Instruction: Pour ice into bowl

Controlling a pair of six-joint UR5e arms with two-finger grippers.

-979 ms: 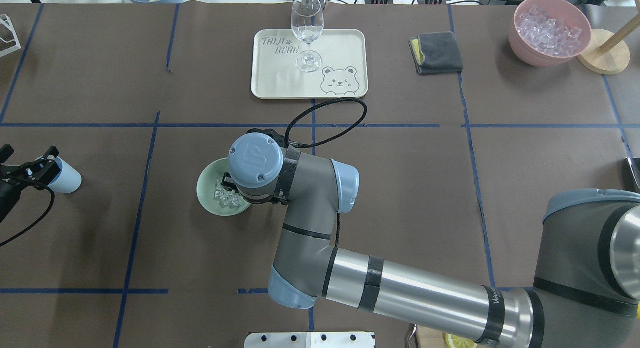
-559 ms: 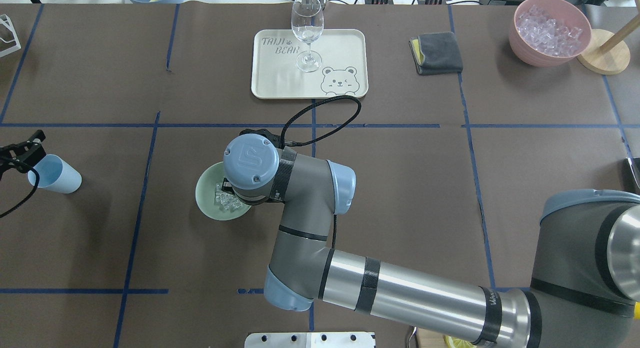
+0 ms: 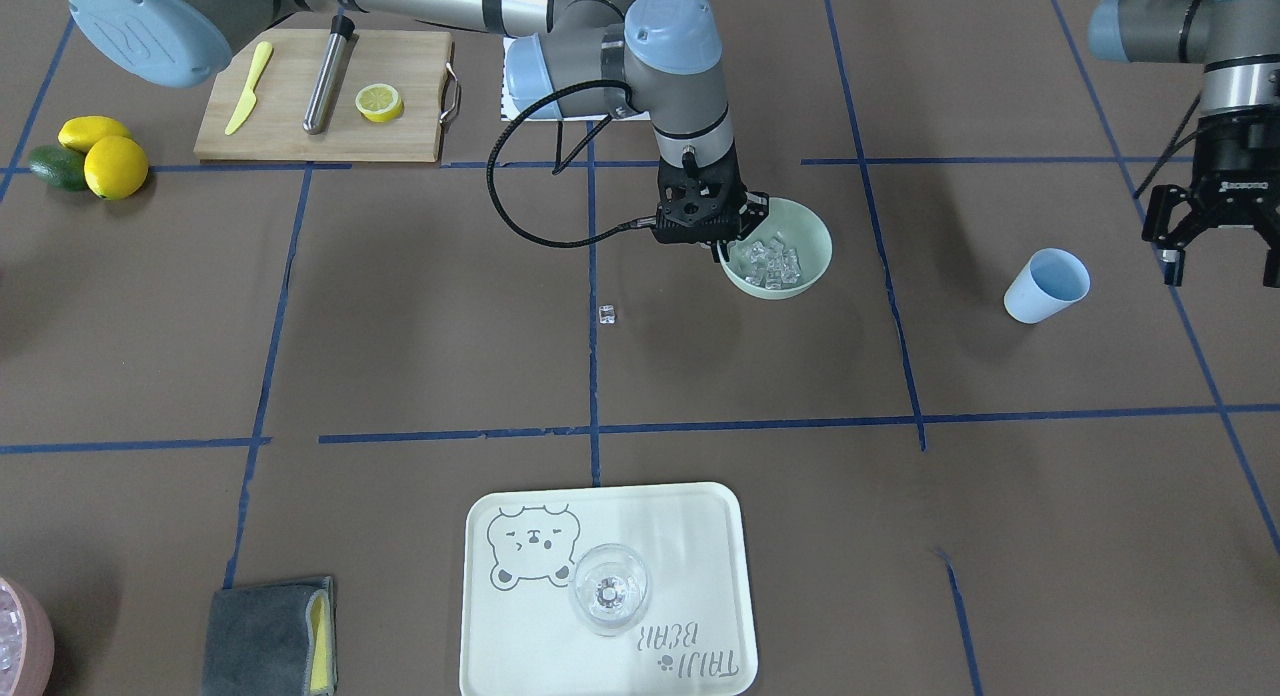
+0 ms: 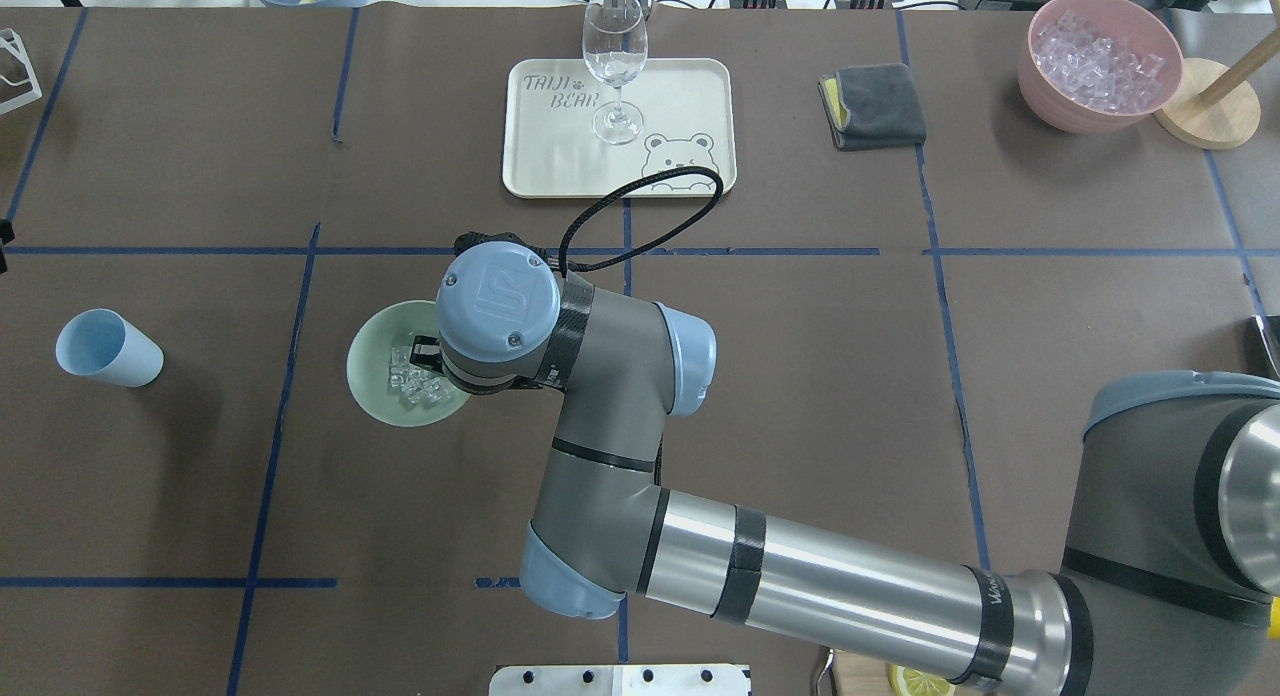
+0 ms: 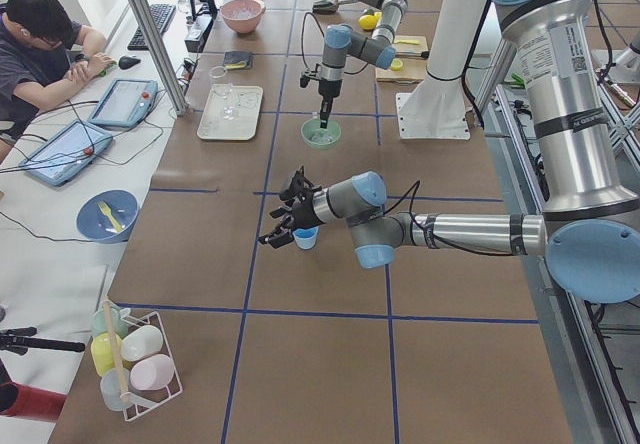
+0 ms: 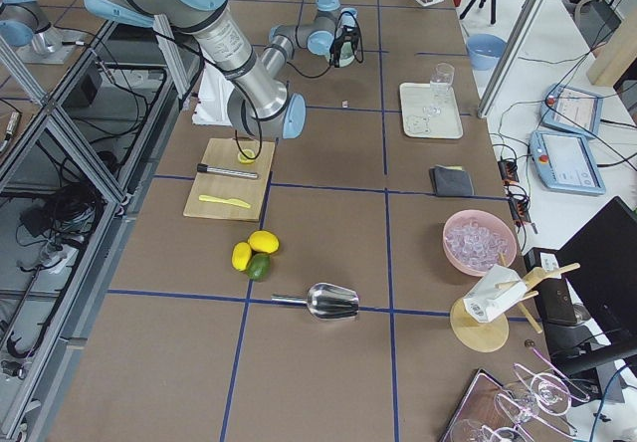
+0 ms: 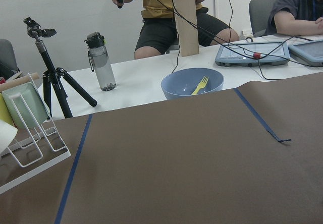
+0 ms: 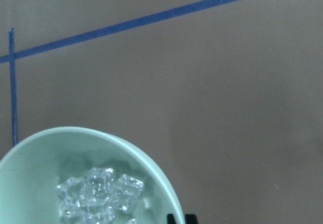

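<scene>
the words "taiji bear" on the cream tray (image 4: 700,86), beside a bear drawing (image 4: 678,161)

overhead behind, front opposite, both showing bowl (image 4: 366,366)

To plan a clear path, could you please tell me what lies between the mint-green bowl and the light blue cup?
Between the bowl and the cup lies only bare brown paper crossed by a blue tape line, clearest in the overhead view.
</scene>
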